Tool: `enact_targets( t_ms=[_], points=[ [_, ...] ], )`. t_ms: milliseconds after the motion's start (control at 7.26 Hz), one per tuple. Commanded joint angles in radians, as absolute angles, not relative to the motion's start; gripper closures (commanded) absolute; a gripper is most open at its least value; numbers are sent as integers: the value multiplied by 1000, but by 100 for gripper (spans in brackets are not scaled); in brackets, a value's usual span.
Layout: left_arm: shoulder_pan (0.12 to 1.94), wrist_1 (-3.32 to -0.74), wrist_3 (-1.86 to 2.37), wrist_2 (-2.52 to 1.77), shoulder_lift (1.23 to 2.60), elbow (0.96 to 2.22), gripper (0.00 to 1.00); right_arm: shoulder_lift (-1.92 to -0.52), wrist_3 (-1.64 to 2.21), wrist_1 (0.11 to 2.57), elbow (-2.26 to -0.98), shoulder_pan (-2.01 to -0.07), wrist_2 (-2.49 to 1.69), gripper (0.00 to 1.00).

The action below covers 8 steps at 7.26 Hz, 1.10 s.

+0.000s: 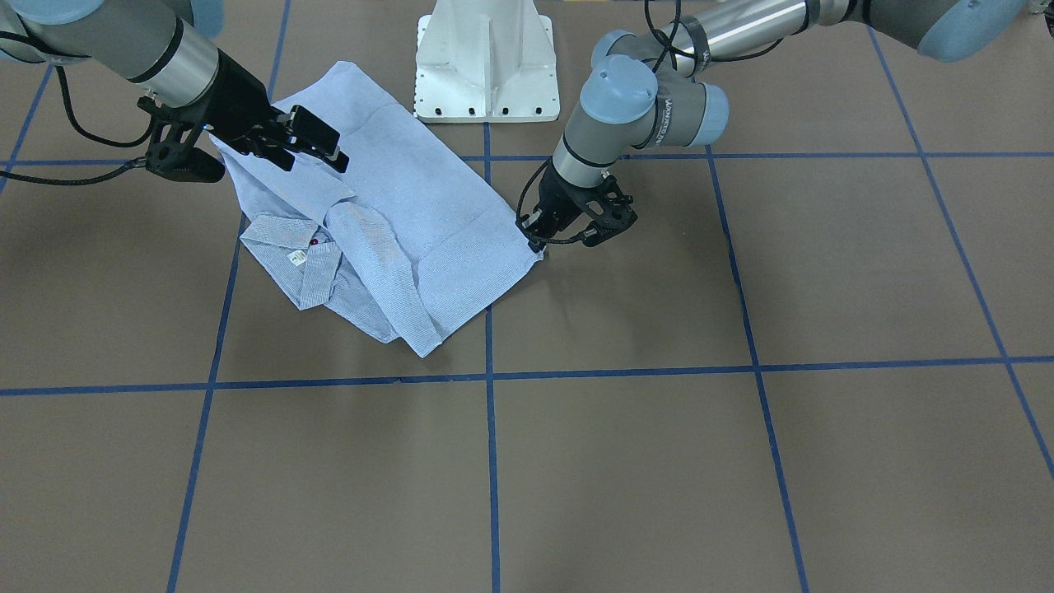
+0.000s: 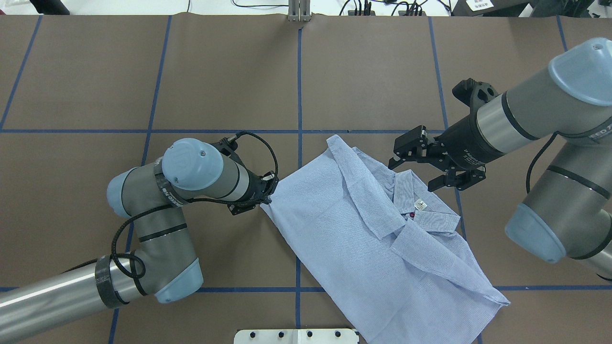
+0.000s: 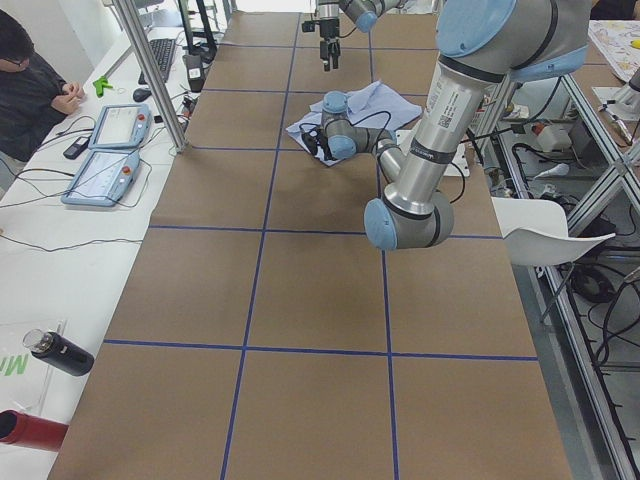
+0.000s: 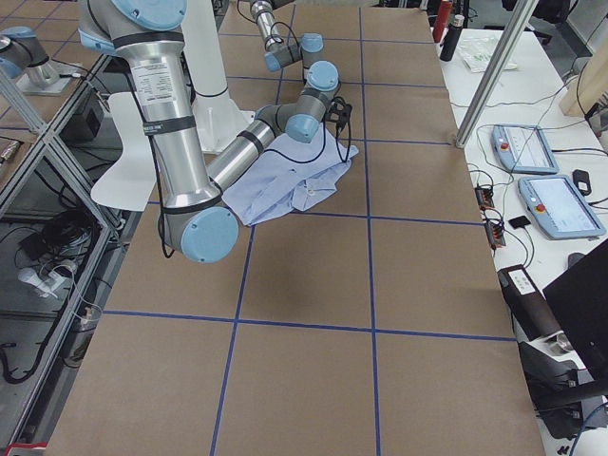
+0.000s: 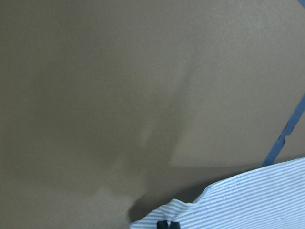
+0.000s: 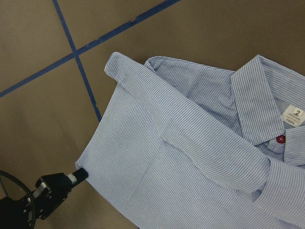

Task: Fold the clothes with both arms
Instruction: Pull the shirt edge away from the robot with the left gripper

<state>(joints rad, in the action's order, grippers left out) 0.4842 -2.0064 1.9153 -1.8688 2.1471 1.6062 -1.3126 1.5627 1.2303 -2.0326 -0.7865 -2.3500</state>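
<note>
We are seeing shirt (image 2: 334,224) lying partly folded on brown table (image 2: 229,71), near white pedestal (image 2: 296,336), collar (image 2: 432,220) and white label (image 2: 420,204) facing up, sleeve lying across body. We are pinching shirt's left corner with left gripper (image 2: 268,193), jaws closed on fabric. We are hovering right gripper (image 2: 420,165) above shirt's collar end, jaws spread wide, gripping nothing

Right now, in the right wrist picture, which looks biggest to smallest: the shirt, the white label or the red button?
1. shirt, by far the largest
2. white label
3. red button, clearly smaller than the label
</note>
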Motion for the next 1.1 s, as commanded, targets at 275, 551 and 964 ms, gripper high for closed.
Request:
enact_targets(
  t_ms=[275,551,964],
  points=[
    [623,-1997,1838,-1865,2236,1449,100,-1304,1563,1229,-2031,-787,-2329,0],
    [675,-2017,1797,-1827,2342,1297,100,-1302,1563,1229,-2029,-785,-2309,0],
    [735,-2150,1737,-1745,2446,1113,100,-1299,1562,1226,-2022,-784,-2307,0]
  ],
)
